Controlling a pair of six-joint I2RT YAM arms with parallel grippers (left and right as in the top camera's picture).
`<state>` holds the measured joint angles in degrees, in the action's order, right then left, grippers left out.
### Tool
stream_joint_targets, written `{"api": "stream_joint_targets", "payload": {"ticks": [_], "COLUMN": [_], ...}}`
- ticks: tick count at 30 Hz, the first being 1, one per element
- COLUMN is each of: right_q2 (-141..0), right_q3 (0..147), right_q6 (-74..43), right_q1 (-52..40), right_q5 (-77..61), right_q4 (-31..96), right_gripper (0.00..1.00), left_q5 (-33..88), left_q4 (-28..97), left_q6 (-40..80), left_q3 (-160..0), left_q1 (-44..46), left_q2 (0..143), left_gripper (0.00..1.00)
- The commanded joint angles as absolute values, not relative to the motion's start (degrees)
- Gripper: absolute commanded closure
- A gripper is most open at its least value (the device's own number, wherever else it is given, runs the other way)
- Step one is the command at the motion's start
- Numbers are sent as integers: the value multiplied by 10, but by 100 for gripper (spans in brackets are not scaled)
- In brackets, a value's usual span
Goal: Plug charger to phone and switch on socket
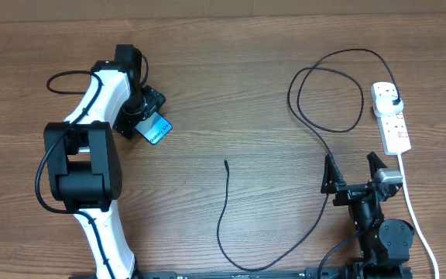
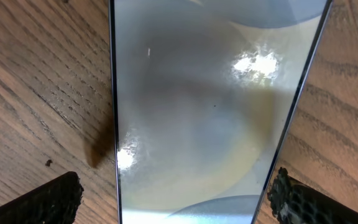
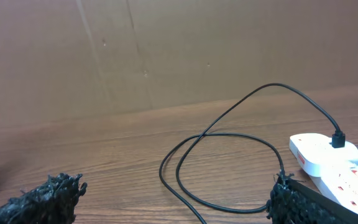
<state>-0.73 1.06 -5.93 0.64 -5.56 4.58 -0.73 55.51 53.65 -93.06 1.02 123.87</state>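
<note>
Blue-teal glass in a dark frame: the phone (image 1: 156, 129) lies flat on the wooden table (image 1: 231, 70) at about ten o'clock in the overhead view, partly hidden under the left gripper (image 1: 144, 107). From the left wrist the screen fills the picture and passes lengthwise between the two fingertips (image 2: 45, 200), which stand spread wide, one off each long edge; whether either pad touches the frame cannot be told. The charging port is not visible in any view. The charger (image 1: 221, 225), a thin black cable, ends in a connector tip (image 1: 225, 162) lying free near the table's centre, at four o'clock from the phone and well apart from it; the cable sweeps down to six o'clock, climbs, loops at one o'clock, and its plug head (image 1: 393, 98) sits in the far end of the white socket (image 1: 397, 132) at two to three o'clock. The right gripper (image 1: 355, 177), at four o'clock, is likewise spread and empty, with the cable running just beside it. Judged step: securing the phone. Done well, the left jaws close squarely on the long edges, low enough not to ride up onto the glass, leaving the port end exposed; the right arm should take the cable just behind the tip, so the connector stays stiff and aligned for insertion.
</note>
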Motion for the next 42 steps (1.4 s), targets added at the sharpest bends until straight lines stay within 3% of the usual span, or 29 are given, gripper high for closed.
{"api": "stream_joint_targets", "payload": {"ticks": [1, 42], "right_q2": [-2, -2], "right_q3": [5, 5], "right_q6": [-56, -56], "right_q1": [4, 4], "right_q5": [-52, -52], "right_q4": [44, 44], "right_gripper": [0, 0], "left_q5": [-20, -30], "left_q4": [556, 568], "left_q6": [538, 557], "left_q3": [-938, -938], "left_q1": [10, 19], "left_q2": [1245, 1263], "left_gripper": [0, 0]}}
